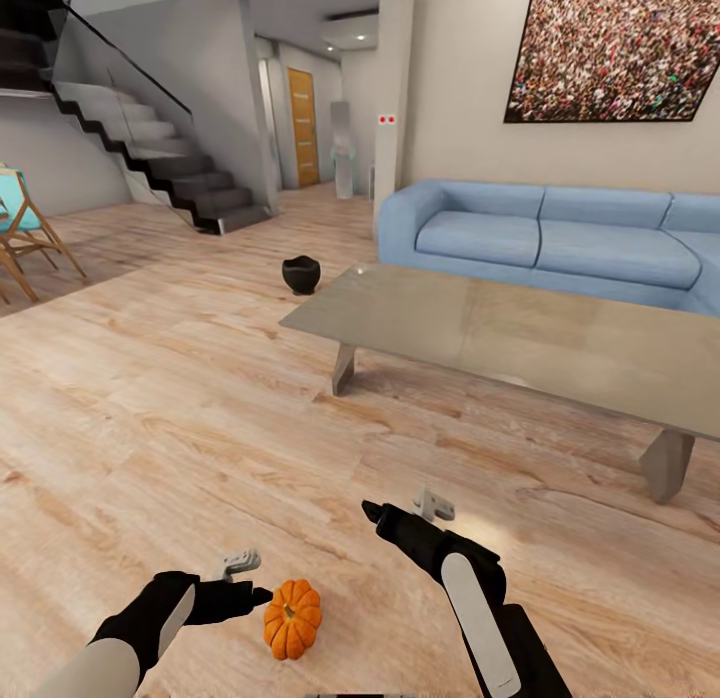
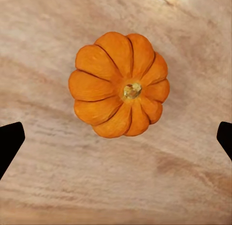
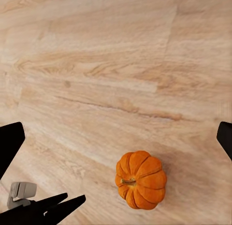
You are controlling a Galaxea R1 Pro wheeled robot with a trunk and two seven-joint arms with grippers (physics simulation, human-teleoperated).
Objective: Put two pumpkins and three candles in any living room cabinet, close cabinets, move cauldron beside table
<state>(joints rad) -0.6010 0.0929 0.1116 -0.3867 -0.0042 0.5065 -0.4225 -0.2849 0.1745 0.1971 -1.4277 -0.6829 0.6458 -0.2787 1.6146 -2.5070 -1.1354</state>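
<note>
Small ribbed bright-orange pumpkin (image 1: 293, 618) on wood floor (image 1: 180, 408), bottom centre. Left gripper (image 1: 262, 596) spread wide above, empty; right gripper (image 1: 372, 510) likewise open. Risk: off-centre closing rolls pumpkin away.

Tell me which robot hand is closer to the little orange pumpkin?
The left gripper. Its dark fingertips reach almost to the pumpkin on the wooden floor, while the right gripper hovers further off, toward the glass table.

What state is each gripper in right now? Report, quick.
Left gripper: open, empty, beside the small ribbed orange pumpkin on the wooden floor.
Right gripper: open, holding nothing.
</note>
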